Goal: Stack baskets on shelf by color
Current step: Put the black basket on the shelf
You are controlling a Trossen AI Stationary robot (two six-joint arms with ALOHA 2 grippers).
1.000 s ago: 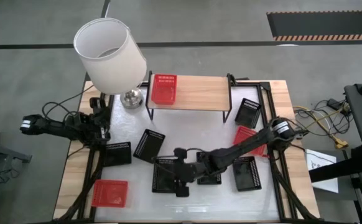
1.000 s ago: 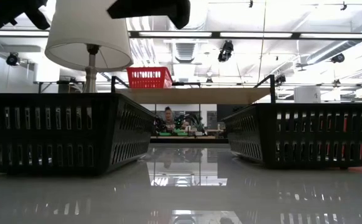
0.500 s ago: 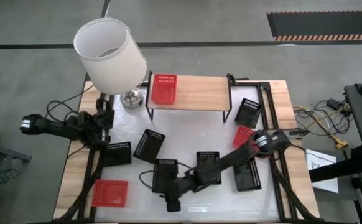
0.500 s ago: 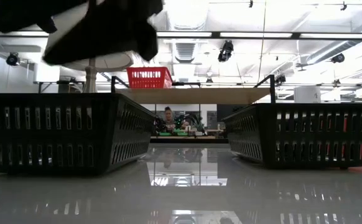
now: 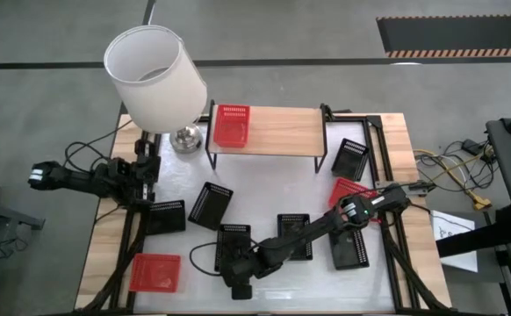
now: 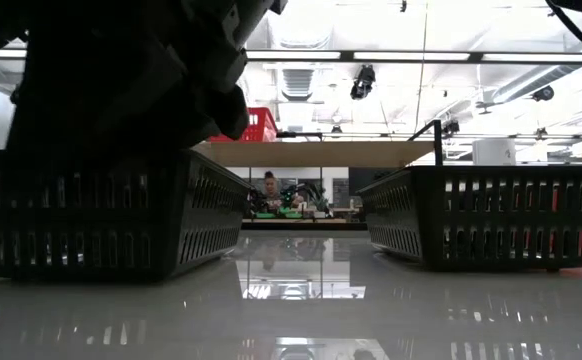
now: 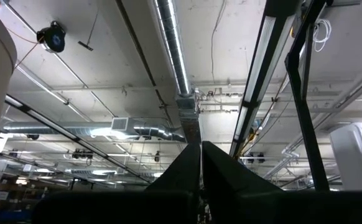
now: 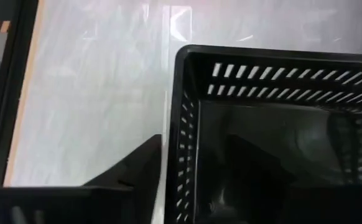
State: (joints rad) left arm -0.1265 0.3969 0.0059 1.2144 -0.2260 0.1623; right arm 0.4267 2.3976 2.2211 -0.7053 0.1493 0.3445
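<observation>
My right gripper (image 5: pixel 237 279) is open and reaches down over the near end of a black basket (image 5: pixel 233 248) near the table's front. In the right wrist view one finger (image 8: pixel 137 169) is outside the basket's near wall (image 8: pixel 173 149) and the other inside. More black baskets (image 5: pixel 294 235) (image 5: pixel 347 244) (image 5: pixel 210 204) (image 5: pixel 166 216) (image 5: pixel 352 158) lie flat on the table. One red basket (image 5: pixel 232 125) sits on the shelf (image 5: pixel 277 132), another (image 5: pixel 155 272) lies near left, a third (image 5: pixel 350 189) under the right arm. My left gripper (image 7: pixel 201 163) is shut, pointing up, at the table's left edge. My right gripper stands astride the black basket's near wall (image 8: pixel 172 124), close to a corner (image 8: pixel 180 55), slanting down from the table's right. Whether either finger touches the wall I cannot tell. The basket rests flat on the table.
A lamp with a white shade (image 5: pixel 154 75) stands at the far left beside the shelf. In the low view my right gripper (image 6: pixel 131 90) hangs as a dark mass over the left black basket (image 6: pixel 101 225); another black basket (image 6: pixel 481 215) sits to its right.
My right gripper has gone toward the table's near left and down, tipping more steeply, until it reached the near end of the black basket. In the low view it has sunk from the picture's top onto the left basket. No basket has moved.
</observation>
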